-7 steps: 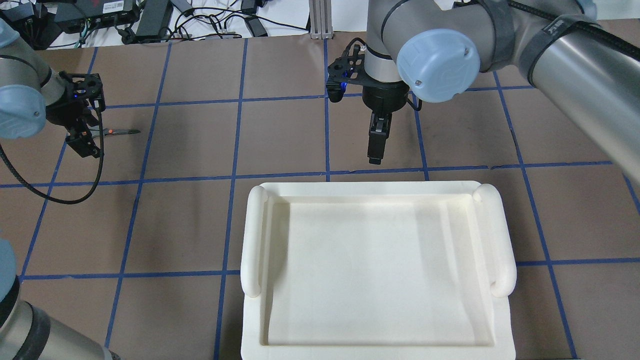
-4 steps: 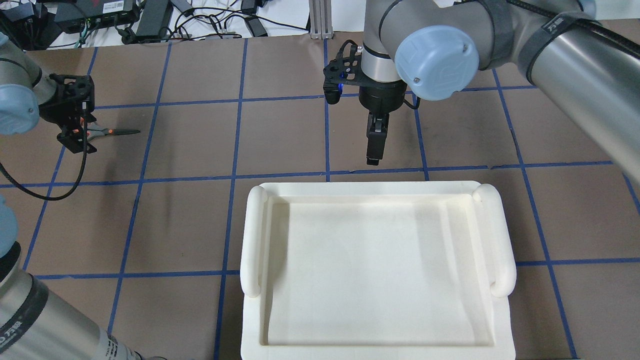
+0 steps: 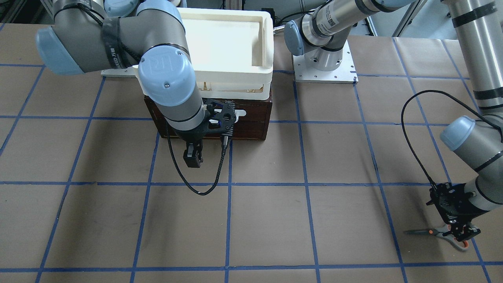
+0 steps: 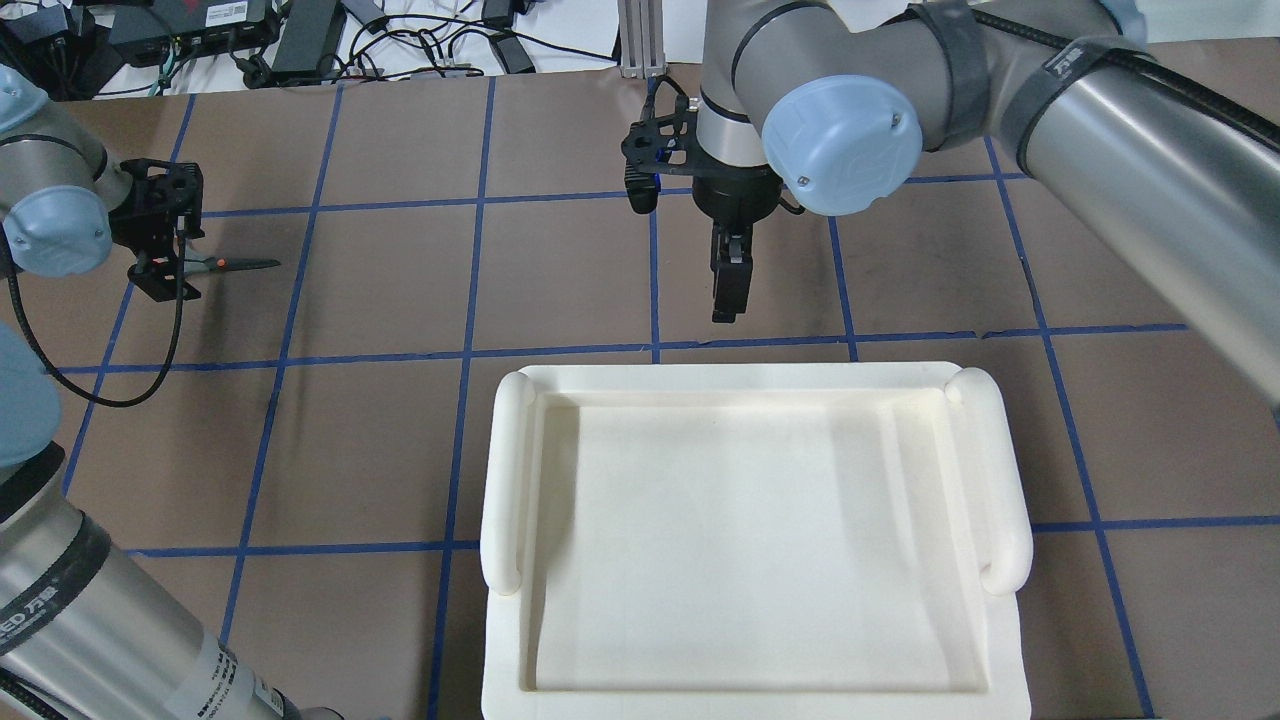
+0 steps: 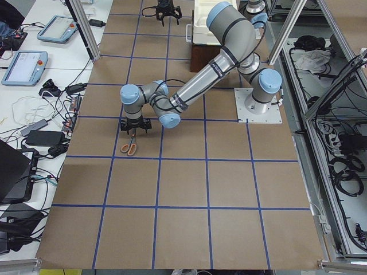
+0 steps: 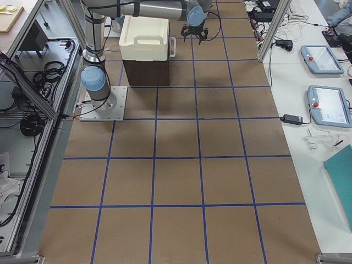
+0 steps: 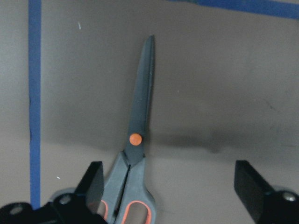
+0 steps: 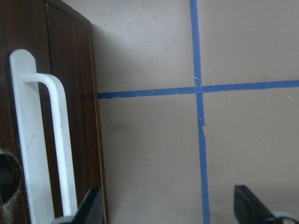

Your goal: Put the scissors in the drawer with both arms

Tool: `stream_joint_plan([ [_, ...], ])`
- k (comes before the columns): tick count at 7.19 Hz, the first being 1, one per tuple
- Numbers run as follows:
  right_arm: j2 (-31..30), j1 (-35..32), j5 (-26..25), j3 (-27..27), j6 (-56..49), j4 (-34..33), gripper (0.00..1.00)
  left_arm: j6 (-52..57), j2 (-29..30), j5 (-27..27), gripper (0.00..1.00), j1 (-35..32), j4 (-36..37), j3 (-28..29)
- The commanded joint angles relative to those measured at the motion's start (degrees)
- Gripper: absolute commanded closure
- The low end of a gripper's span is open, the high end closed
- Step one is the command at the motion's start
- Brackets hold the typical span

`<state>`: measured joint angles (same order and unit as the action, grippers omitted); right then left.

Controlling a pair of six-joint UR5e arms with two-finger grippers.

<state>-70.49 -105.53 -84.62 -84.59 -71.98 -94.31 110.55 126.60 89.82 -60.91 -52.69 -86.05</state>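
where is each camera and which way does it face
Front-facing: across the table, facing the robot; left gripper over scissors, right gripper before drawer.
Overhead: behind robot, looking down; white tray, both grippers.
Exterior left: table's left end; left arm near.
Exterior right: opposite end; right arm at top.
Left wrist: down onto scissors, open fingers showing.
Right wrist: at drawer handle, fingertips below.
Shared: scissors, in front-facing and left wrist.

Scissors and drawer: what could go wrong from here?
1. The scissors lie off-centre, by one finger of the open left gripper; closing might nudge them instead of gripping them.
2. The handle of the drawer sits at the edge of the open right gripper, which could miss the bar.
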Motion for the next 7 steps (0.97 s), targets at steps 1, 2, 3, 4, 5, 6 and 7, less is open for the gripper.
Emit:
stream_joint_plan([
  [1,1.93,-1.17,0.16,1.26,-0.96,3.86,0.0,4.29,2.33,0.0,0.02,0.09,0.75,2.37],
  [2,3.33,-1.17,-0.1,4.31,-1.23,9.26,0.0,5.8,3.21,0.09,0.02,0.09,0.75,2.99],
  [3,4.73,-1.17,-0.11,6.78,-1.41,11.49,0.0,6.68,3.82,0.09,0.02,0.09,0.92,3.43],
  [4,4.84,-1.17,-0.19,6.72,-1.41,12.47,0.0,7.56,4.79,0.09,0.02,0.09,0.93,3.95],
  [5,4.84,-1.43,-0.28,6.54,-1.41,12.74,0.0,7.57,5.14,0.0,0.02,0.09,0.93,4.31],
  [6,4.75,-1.52,-0.63,5.84,-1.32,12.92,0.0,7.66,5.5,0.09,0.02,0.09,0.93,4.48],
  [7,4.57,-1.61,-0.72,4.7,-1.32,12.4,0.0,8.01,5.76,0.09,0.02,0.09,0.93,4.57],
])
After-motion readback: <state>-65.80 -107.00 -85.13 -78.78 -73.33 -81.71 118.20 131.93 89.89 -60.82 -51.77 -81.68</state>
